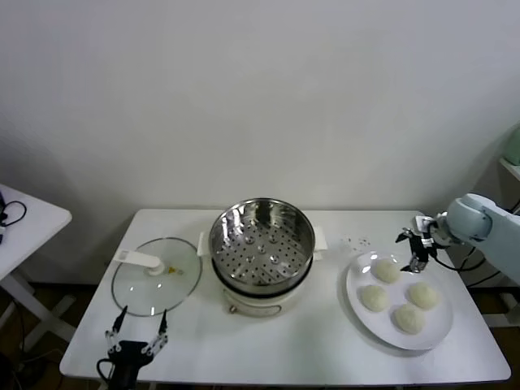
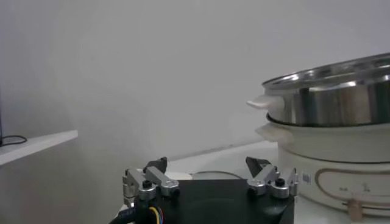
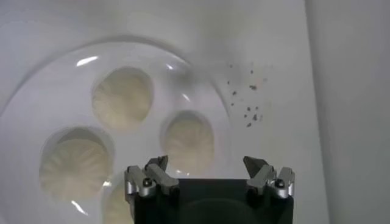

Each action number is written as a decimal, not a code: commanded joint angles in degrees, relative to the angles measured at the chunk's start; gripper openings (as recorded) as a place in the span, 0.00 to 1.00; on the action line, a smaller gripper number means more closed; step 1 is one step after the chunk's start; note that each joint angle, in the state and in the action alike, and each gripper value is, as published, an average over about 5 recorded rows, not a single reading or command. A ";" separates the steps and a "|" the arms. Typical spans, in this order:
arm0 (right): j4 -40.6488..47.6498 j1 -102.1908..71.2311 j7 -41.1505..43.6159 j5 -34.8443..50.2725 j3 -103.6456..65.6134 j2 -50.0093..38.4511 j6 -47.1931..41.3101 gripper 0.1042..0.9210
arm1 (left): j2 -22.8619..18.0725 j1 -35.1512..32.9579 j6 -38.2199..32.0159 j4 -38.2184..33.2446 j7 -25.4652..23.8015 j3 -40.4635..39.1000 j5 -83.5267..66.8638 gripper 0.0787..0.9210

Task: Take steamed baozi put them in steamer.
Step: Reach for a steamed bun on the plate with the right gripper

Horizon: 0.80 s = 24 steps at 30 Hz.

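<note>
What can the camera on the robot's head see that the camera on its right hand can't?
Only the head view shows the steamer, the glass lid, the whole table and the left gripper, parked open at the table's near edge. Only the right wrist view shows the pleats on the baozi from close above. Both show the white plate with its buns and the right gripper, open above them.

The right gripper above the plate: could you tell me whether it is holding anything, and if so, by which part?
Nothing is held. The right gripper hovers with open jaws over the baozi on the plate.
</note>
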State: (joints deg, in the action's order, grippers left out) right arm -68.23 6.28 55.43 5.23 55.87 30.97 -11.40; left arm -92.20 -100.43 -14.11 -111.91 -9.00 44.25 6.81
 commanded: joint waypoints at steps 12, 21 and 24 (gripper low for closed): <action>13.05 0.66 3.98 -1.70 3.68 10.01 4.48 0.88 | -2.00 0.40 -0.27 1.24 -0.22 0.84 0.84 0.88; 14.84 0.70 4.85 -1.44 4.59 12.13 5.04 0.88 | -1.72 0.34 -0.71 2.04 -0.27 1.59 0.90 0.88; 15.61 0.58 4.69 -1.74 4.41 12.54 5.28 0.88 | -1.73 0.54 -0.78 2.36 -0.27 1.52 1.05 0.88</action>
State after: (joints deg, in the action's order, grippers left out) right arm -54.66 6.53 59.40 3.36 59.46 41.86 -6.45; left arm -92.20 -99.89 -14.88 -109.67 -9.27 45.69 7.84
